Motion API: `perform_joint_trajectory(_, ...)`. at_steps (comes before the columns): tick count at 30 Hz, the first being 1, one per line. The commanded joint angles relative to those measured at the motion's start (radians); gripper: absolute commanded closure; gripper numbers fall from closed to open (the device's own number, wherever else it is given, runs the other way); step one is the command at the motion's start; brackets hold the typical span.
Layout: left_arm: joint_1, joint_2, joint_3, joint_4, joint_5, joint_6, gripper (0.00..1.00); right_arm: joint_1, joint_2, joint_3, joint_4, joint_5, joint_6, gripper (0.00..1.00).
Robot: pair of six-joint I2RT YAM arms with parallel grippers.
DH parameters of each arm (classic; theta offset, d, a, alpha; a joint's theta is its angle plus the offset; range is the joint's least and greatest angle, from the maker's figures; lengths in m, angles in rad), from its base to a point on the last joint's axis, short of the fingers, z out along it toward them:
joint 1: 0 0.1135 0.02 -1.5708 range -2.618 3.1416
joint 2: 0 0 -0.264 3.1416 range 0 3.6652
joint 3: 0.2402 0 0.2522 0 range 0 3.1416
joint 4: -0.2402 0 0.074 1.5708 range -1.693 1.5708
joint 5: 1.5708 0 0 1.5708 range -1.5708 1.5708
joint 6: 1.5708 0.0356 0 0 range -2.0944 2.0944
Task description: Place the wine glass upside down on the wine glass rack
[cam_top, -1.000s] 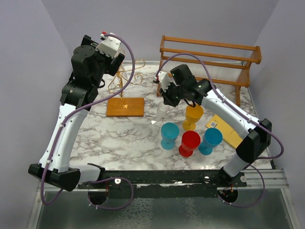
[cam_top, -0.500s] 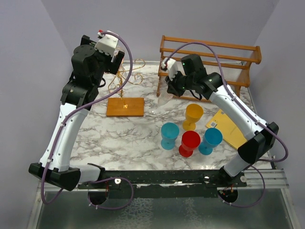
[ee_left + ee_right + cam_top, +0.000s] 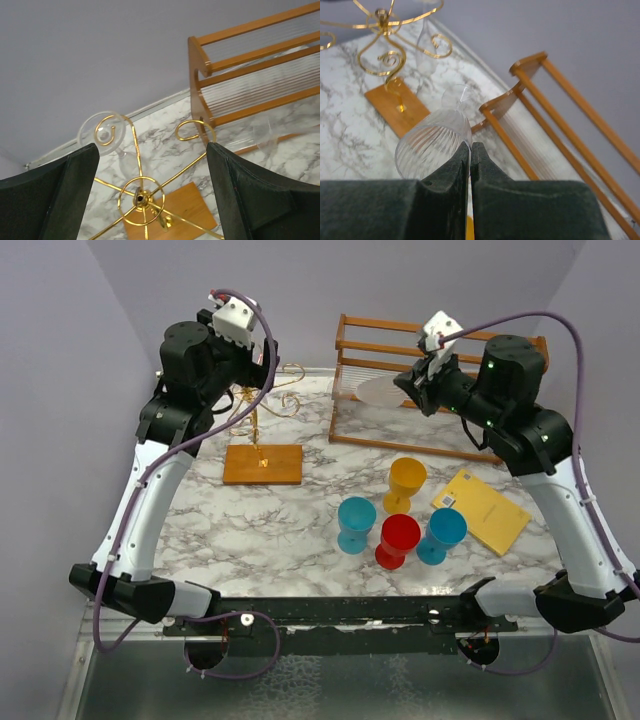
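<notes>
My right gripper (image 3: 420, 388) is shut on the rim of a clear ribbed wine glass (image 3: 374, 390) and holds it tilted in the air in front of the shelf rack. In the right wrist view the fingers (image 3: 470, 146) pinch the glass wall (image 3: 431, 142), with stem and foot pointing away. The gold wire wine glass rack (image 3: 262, 405) stands on its orange-brown base (image 3: 263, 464) at the back left. My left gripper (image 3: 243, 362) is open above it; its hub (image 3: 141, 199) shows between the fingers. Another clear glass (image 3: 101, 132) hangs from one spiral arm.
A brown slatted wooden shelf rack (image 3: 445, 352) stands at the back right. A yellow goblet (image 3: 405, 483), two blue goblets (image 3: 356, 523) (image 3: 443, 533) and a red one (image 3: 399, 539) cluster at centre front. A flat yellow packet (image 3: 487, 510) lies at the right.
My right arm has lifted the wine glass off the table and carried it up and to the back right. My left gripper shifted slightly above the gold rack and stayed open.
</notes>
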Motion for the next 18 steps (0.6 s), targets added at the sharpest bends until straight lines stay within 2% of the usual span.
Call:
perform_joint_trajectory(1,0.004,0.032,0.061,0.025,0.189,-0.16,0.11,0.002,-0.01,0.11,0.112,0.063,-0.001,0.99)
perform_joint_trajectory(9,0.006,0.096,0.096,0.146,0.451,-0.421,0.2,0.002,0.044,0.286,0.1,0.02,0.034,0.99)
perform_joint_trajectory(14,0.006,0.121,0.062,0.246,0.539,-0.533,0.24,0.003,0.071,0.351,0.085,-0.03,0.065,0.99)
perform_joint_trajectory(18,0.005,0.134,0.038,0.318,0.601,-0.572,0.34,0.003,0.085,0.363,0.078,-0.063,0.081,0.99)
